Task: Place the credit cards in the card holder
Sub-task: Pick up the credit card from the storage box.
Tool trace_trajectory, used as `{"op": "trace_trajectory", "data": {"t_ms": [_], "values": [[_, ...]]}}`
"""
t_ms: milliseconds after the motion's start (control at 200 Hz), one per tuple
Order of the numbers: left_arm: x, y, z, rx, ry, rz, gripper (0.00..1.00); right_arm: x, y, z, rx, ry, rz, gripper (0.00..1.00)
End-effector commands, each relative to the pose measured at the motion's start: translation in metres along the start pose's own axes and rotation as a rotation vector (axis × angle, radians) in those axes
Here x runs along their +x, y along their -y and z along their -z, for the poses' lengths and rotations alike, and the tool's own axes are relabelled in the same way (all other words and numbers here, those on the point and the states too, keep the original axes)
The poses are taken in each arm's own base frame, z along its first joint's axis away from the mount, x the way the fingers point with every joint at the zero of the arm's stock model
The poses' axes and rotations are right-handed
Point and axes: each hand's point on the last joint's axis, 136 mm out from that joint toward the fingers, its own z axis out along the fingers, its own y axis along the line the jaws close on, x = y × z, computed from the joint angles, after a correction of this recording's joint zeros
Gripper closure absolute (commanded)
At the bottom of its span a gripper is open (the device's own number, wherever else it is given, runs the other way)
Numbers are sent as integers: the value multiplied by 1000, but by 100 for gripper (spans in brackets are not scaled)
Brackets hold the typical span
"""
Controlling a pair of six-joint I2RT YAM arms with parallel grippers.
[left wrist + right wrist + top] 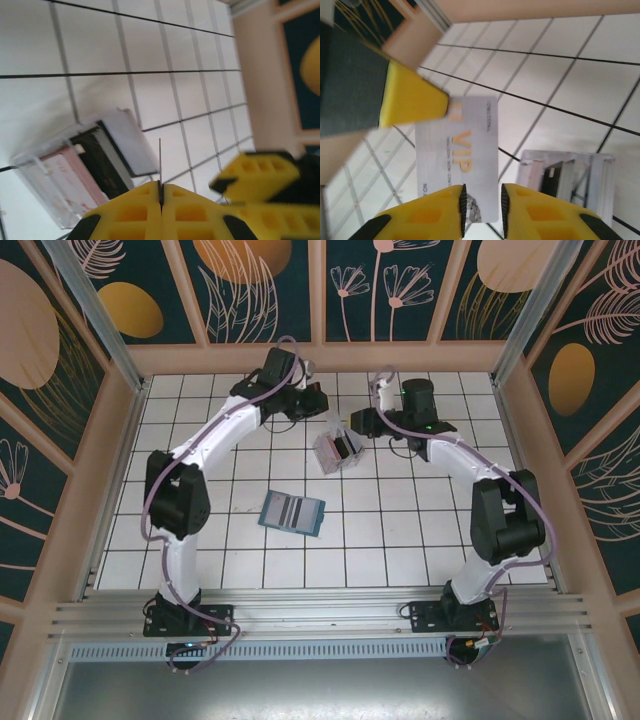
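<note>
We judge this the handover step. The left claw (160, 187) is clenched on one credit card (457, 150), a thin, glossy silver rectangle with orange lettering, held above the white tiled bench (400, 530). The right claw (482, 200) stands released, its yellow pads on either side of the card's lower corner without pinching it. Other cards (62, 172) sit in the clear card holder (330, 455). A separate object (292, 511), flat and teal with stripes, lies well apart, nearer the arm bases. Next, the card needs carrying to the clear holder and sliding edge-first into a slot.
</note>
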Motion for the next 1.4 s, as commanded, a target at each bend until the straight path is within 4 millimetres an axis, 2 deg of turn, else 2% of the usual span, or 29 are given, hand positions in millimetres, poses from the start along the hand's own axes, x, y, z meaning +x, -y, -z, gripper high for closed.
{"op": "trace_trajectory", "data": {"t_ms": [0, 95, 230, 415, 616, 846, 966, 1066, 1126, 1246, 1356, 1396], "values": [[5, 44, 22, 258, 15, -166, 100, 3, -26, 13, -199, -19, -69, 69], [25, 57, 32, 369, -37, -225, 100, 7, -38, 14, -291, -49, -99, 68], [36, 60, 41, 391, -49, -267, 100, 14, -48, 13, -347, -77, -116, 68], [29, 51, 36, 345, -33, -254, 100, 27, -60, 18, -413, -103, -136, 72], [21, 62, 42, 375, -6, -260, 100, 38, -53, 17, -383, -119, -150, 73], [25, 53, 36, 348, -23, -247, 100, 33, -60, 19, -412, -104, -141, 95], [22, 29, 30, 271, -9, -206, 100, 34, -64, 21, -421, -102, -140, 100], [17, 2, 28, 173, 22, -164, 77, 39, -62, 22, -398, -99, -166, 100], [16, -23, 29, 71, 47, -141, 70, 44, -60, 22, -377, -101, -191, 100], [23, -85, 40, -160, 81, -69, 69, 64, -60, 16, -307, -122, -245, 100], [51, -141, 53, -336, 97, 27, 70, 96, -71, 5, -260, -160, -316, 100], [60, -152, 64, -380, 117, 47, 70, 109, -80, -1, -249, -174, -346, 100]]}}
